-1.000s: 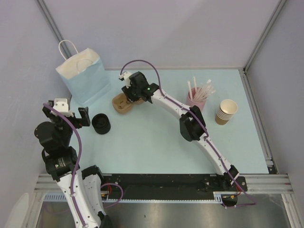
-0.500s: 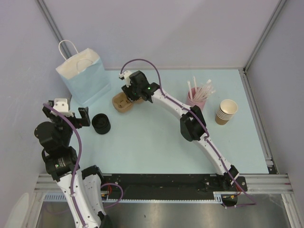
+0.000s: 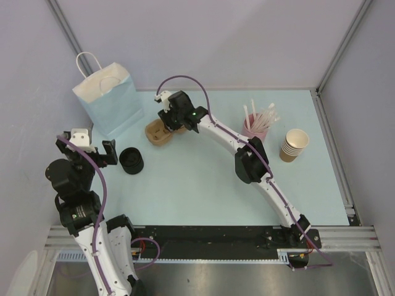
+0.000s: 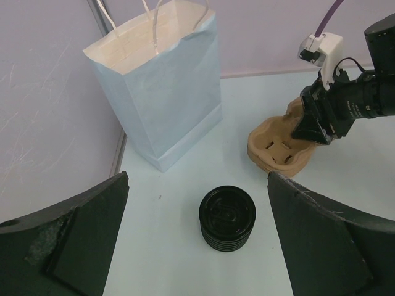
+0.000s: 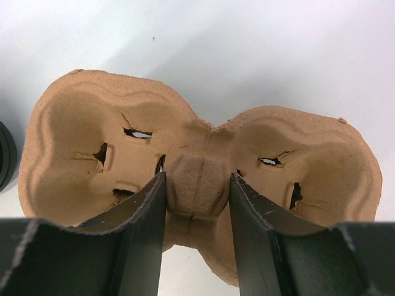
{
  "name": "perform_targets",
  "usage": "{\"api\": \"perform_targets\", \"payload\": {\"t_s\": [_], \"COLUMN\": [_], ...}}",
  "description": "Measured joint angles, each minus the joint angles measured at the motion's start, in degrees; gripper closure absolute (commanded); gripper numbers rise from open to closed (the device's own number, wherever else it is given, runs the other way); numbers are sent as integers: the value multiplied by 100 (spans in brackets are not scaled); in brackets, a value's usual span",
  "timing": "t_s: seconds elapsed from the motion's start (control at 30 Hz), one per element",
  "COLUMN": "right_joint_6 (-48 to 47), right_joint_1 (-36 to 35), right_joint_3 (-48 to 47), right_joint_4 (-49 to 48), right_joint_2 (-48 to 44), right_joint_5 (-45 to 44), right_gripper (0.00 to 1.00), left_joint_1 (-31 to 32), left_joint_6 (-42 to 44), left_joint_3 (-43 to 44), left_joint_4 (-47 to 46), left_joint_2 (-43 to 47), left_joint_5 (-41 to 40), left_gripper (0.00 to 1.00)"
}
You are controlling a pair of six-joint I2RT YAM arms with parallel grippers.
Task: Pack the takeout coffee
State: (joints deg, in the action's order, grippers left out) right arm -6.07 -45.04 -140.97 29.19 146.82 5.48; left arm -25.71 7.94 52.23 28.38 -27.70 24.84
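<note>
Your right gripper [image 5: 197, 185] clamps the middle ridge of the brown moulded-pulp two-cup carrier [image 5: 92, 129]; your left gripper [image 3: 86, 150] stands wide apart, holding nothing.

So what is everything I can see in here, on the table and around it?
paper bag: one, light blue with white handles, standing at the far left of the table
cup carrier: one, brown pulp, two wells, both empty, just right of the bag
black lids: one short stack, black, near the left side, in front of the bag
cup of straws: one, pink with white straws, far right
tan cups: one nested stack, tan with cream insides, right of the straws
table: one, pale blue
right hand: one, black, closed on the carrier's middle ridge
left hand: one, black, open to the left of the lids
</note>
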Motion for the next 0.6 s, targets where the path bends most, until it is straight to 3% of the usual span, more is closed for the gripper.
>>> {"api": "perform_targets", "payload": {"t_s": [0.17, 0.6], "right_joint_6": [-11, -872], "right_joint_1": [-2, -339], "right_joint_3": [0, 280], "right_joint_4": [7, -339], "right_joint_2": [-103, -208], "right_joint_5": [-7, -1421], "right_gripper": [59, 63], "left_joint_1": [0, 0], "left_joint_6": [0, 2], "left_joint_3": [0, 0], "left_joint_4": [0, 0], "left_joint_2": [2, 15], "left_joint_5": [4, 42], "left_gripper": [1, 1]}}
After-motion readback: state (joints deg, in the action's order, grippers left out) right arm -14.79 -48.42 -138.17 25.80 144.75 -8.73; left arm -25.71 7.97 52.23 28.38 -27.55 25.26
